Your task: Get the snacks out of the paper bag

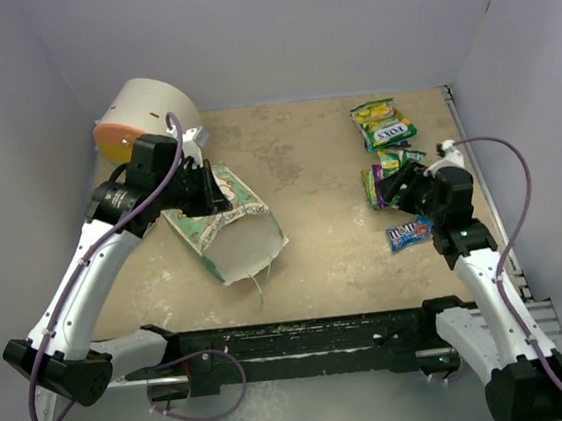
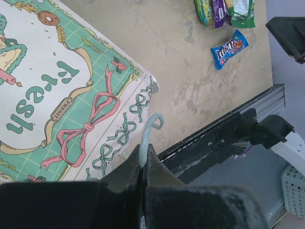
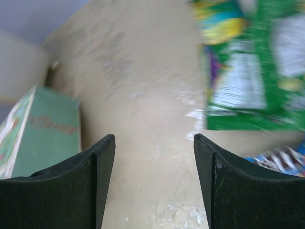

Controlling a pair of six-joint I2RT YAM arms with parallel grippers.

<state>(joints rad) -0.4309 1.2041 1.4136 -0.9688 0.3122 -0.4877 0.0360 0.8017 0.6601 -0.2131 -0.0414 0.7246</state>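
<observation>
Beige desk (image 1: 328, 175), scuffed, grey walls round it. Left hand (image 2: 144, 160) is pinched shut on the thin string handle (image 2: 147, 136) of the paper bag (image 1: 227, 226), which is tipped on its side just beyond it, mouth gaping. Right hand (image 3: 153, 143) stands wide open, holding nothing; the snacks (image 1: 385, 127) lie beneath and just ahead of it. Whether any are inside the bag I cannot tell. Advised: raise the handle slowly, mouth tilted down, lest the string tear.

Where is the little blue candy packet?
In the top view the blue packet lies at the table's right side, just below the green and purple packets and beside the right arm.
</observation>
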